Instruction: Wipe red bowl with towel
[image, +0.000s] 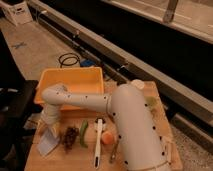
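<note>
The white arm (127, 120) reaches left across the table, its gripper (50, 125) hanging just above the pale towel (46, 143) at the near-left corner; it is partly open. Best to take the towel by its middle before seeking the red bowl, which is not visible, perhaps behind the arm. Concrete floor (30, 55) surrounds the wooden table (36, 161), which carries a yellow bin (70, 82), a white brush (97, 147), a dark cluster (70, 137)
</note>
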